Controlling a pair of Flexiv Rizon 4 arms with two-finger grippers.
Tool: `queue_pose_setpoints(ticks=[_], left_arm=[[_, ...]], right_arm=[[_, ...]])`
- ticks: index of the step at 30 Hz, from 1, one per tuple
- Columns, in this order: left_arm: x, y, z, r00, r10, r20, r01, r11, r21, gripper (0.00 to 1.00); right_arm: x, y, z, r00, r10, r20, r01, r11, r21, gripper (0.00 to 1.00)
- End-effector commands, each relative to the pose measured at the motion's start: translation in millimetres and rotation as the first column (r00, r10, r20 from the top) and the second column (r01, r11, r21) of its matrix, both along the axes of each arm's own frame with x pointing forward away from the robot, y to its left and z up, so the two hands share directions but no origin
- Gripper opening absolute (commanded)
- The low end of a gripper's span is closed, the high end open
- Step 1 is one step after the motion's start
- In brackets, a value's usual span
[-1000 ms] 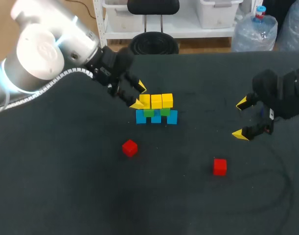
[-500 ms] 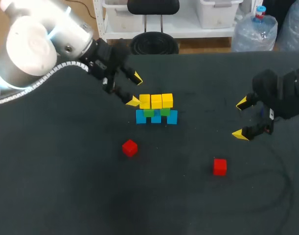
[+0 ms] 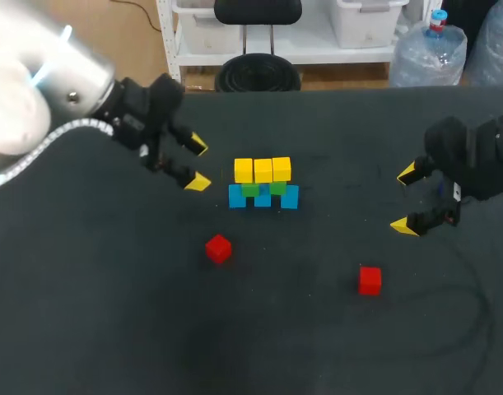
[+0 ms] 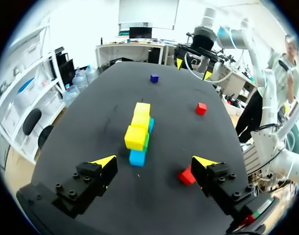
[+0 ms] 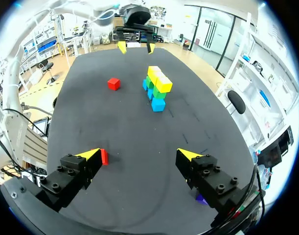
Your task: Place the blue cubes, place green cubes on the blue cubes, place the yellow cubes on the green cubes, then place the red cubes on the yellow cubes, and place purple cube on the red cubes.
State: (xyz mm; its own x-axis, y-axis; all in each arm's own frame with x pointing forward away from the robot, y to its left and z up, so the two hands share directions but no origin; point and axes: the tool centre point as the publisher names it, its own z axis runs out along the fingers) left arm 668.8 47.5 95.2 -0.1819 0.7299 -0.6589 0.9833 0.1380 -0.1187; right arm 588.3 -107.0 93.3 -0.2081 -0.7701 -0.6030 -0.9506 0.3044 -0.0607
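Just left of the stack (image 3: 263, 188), our left claw (image 3: 197, 163) hangs wide, empty; right claw (image 3: 404, 200) wide too, well apart. Blue, green, yellow layers done, we reckon. Red cubes (image 3: 219, 248) & purple cube (image 4: 154, 78) loose on table (image 3: 111, 329) – 2 layers left.

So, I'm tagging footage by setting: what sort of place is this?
Likely a robotics lab bench: a left gripper and right gripper hang open over a black table holding a stack of coloured cubes.

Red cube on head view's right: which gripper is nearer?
Right. The right gripper sits just beyond the red cube; the left gripper is far off, past the stack.
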Motion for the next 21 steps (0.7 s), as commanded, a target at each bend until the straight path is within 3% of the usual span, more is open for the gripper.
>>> queue_pose_setpoints(ticks=[1, 11, 21], left_arm=[[-33.2, 13.9, 3.3, 0.988, 0.122, 0.092, -0.123, 0.992, 0.008, 1.00], [-61.2, 20.3, 2.0, 0.970, 0.225, 0.091, -0.225, 0.974, -0.002, 1.00], [-77.9, 14.0, 1.0, 0.965, 0.249, 0.087, -0.249, 0.968, -0.009, 1.00]], right_arm=[[0.5, -0.4, -0.5, 1.000, 0.003, 0.000, -0.003, 1.000, 0.004, 1.00], [0.5, -0.4, -0.5, 1.000, 0.003, 0.000, -0.003, 1.000, 0.004, 1.00], [0.5, -0.4, -0.5, 1.000, 0.003, 0.000, -0.003, 1.000, 0.004, 1.00]])
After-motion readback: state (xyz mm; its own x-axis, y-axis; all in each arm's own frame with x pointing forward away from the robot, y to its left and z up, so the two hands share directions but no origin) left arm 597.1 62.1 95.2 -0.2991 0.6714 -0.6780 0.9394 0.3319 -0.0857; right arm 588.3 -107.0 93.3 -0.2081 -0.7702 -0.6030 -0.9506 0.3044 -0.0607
